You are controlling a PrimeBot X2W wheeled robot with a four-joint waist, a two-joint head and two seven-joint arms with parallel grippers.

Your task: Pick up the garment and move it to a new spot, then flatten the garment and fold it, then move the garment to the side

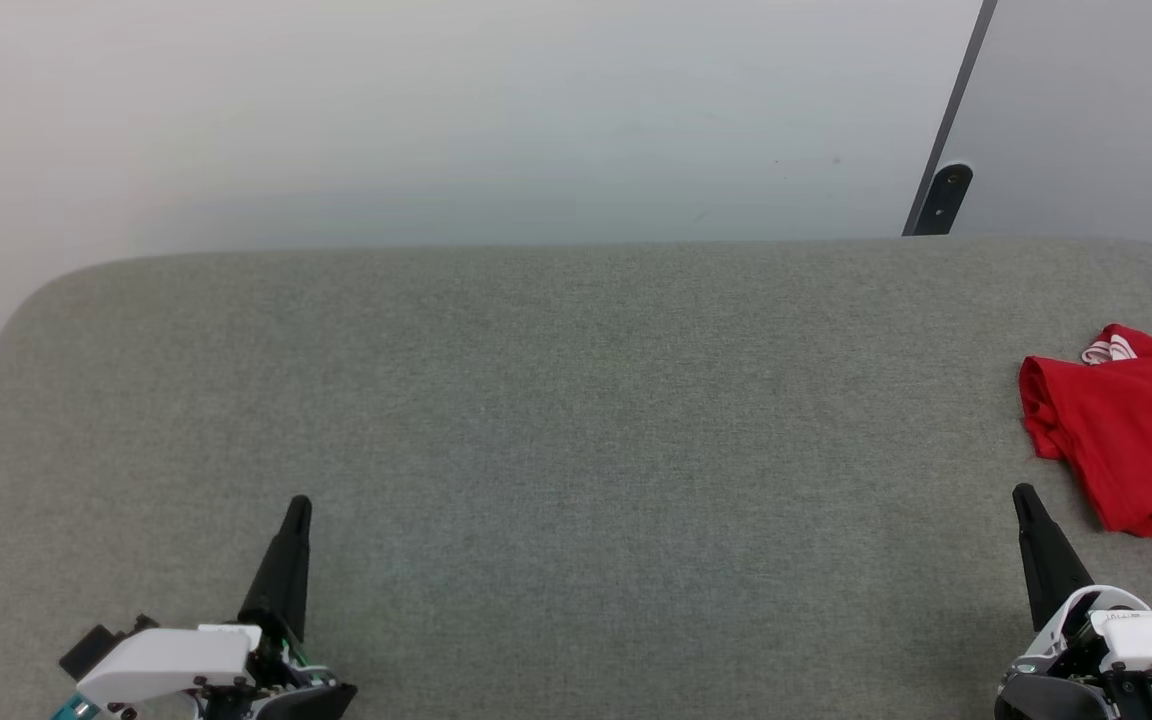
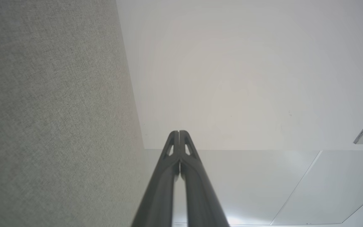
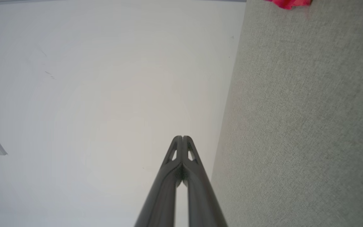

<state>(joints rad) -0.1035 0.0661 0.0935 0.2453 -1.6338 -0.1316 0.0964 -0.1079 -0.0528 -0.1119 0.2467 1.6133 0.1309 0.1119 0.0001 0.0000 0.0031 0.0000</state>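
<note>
Overhead, garment (image 1: 1126, 440) showing striped trim, right wrist view, red sliver

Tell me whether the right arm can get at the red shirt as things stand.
Probably yes. The garment lies just beyond and to the right of the right tool, with bare grey surface between them. The tool is shut and must open first.

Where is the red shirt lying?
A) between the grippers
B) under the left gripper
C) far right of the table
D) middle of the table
C: the red shirt lies crumpled at the right side of the table, just beyond the right gripper.
</note>
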